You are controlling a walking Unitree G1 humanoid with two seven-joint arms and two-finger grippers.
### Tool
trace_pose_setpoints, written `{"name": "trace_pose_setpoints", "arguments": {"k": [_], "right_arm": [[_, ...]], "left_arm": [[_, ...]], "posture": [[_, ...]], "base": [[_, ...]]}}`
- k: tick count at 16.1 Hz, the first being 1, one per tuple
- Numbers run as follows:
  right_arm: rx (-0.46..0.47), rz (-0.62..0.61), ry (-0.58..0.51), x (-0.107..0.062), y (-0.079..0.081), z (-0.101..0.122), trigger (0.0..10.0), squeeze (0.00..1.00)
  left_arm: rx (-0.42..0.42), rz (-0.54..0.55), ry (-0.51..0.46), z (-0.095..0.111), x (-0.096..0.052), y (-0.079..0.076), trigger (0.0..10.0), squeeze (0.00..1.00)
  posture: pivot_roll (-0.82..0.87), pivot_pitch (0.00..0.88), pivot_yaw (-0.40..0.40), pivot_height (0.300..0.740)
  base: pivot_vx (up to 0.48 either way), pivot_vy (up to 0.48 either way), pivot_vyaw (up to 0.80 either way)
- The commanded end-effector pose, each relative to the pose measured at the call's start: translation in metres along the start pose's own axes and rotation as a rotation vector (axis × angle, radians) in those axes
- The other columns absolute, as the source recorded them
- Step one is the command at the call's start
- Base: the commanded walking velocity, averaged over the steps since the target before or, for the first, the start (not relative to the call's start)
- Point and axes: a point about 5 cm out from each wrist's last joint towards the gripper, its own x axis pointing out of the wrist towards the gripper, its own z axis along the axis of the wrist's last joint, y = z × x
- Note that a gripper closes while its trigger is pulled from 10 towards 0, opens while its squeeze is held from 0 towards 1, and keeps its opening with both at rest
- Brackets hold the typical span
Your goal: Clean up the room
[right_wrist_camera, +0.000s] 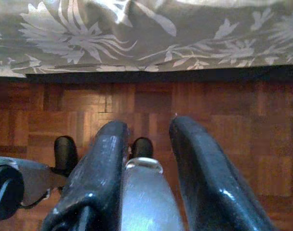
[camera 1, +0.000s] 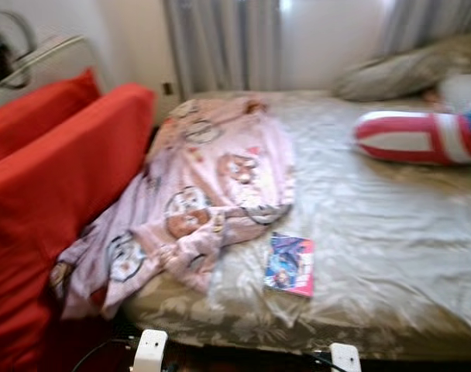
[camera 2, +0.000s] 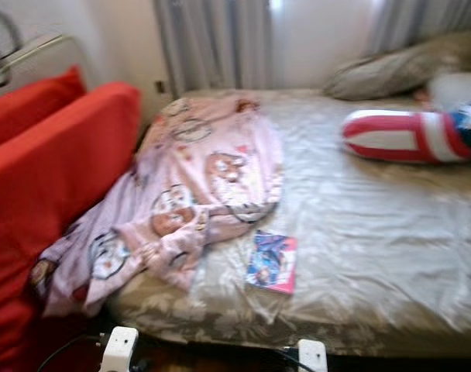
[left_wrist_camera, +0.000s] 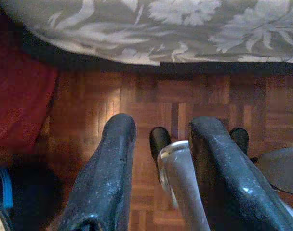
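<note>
1. Bed (camera 1: 390,232): covered by a shiny grey-beige sheet with a pale flower print, standing against a curtained wall.
2. Blanket (camera 1: 212,186): pink with cartoon prints, crumpled over the bed's left side, one end spilling off the near-left corner towards the floor.
3. Book (camera 1: 290,265): thin, with a blue and pink cover, flat on the sheet near the front edge, just beside the blanket's lower hem.
4. Striped cushion (camera 1: 417,137): red and white, on the bed's right side, near a grey pillow (camera 1: 406,71) at the head.
5. Red sofa (camera 1: 57,178): beside the bed on the left, touched by the hanging blanket.
6. Left gripper (left_wrist_camera: 158,144): hanging low over the wooden parquet floor (left_wrist_camera: 113,96) by the bed's edge, fingers parted by a moderate gap, holding nothing.
7. Right gripper (right_wrist_camera: 146,137): likewise low over the parquet below the sheet's hem, fingers parted, holding nothing.
</note>
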Motion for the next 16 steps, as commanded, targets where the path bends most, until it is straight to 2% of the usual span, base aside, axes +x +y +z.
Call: {"name": "trace_pose_setpoints", "arguments": {"k": [1, 4, 5, 6, 8, 11, 16], "right_arm": [[-0.001, -0.001, -0.001, 0.000, -0.004, 0.001, 10.0, 0.00], [0.000, -0.038, 0.002, -0.007, -0.039, -0.002, 10.0, 0.00], [-0.004, -0.043, 0.006, -0.008, -0.045, -0.004, 10.0, 0.00], [-0.004, -0.044, 0.008, -0.009, -0.047, -0.005, 10.0, 0.00], [0.001, -0.031, 0.012, -0.008, -0.036, -0.009, 10.0, 0.00], [0.005, -0.028, 0.010, -0.006, -0.030, -0.009, 10.0, 0.00], [0.001, -0.034, -0.003, -0.006, -0.035, -0.002, 10.0, 0.00]], "left_arm": [[0.011, 0.005, 0.005, -0.002, -0.001, 0.003, 10.0, 0.00], [0.011, -0.011, 0.012, -0.005, -0.001, -0.001, 10.0, 0.00], [0.013, -0.016, 0.014, -0.005, -0.001, -0.002, 10.0, 0.00], [0.012, -0.018, 0.013, -0.005, -0.001, -0.003, 10.0, 0.00], [-0.003, -0.012, 0.010, -0.005, -0.001, -0.001, 10.0, 0.00], [-0.011, -0.007, 0.010, -0.004, -0.001, 0.000, 10.0, 0.00], [-0.018, -0.007, 0.004, -0.002, 0.000, -0.001, 10.0, 0.00]], "posture": [[0.01, 0.000, 0.022, 0.740], [0.01, 0.000, 0.023, 0.740], [0.01, 0.000, 0.022, 0.740], [0.01, 0.000, 0.021, 0.740], [0.01, 0.000, 0.017, 0.740], [0.02, 0.000, 0.011, 0.740], [0.01, 0.000, 0.006, 0.740]], "base": [[0.000, 0.000, 0.00], [0.000, 0.000, 0.00], [0.000, 0.000, 0.00], [0.000, 0.000, 0.00], [0.262, 0.000, 0.00], [0.268, 0.000, 0.00], [0.275, 0.000, 0.00]]}}
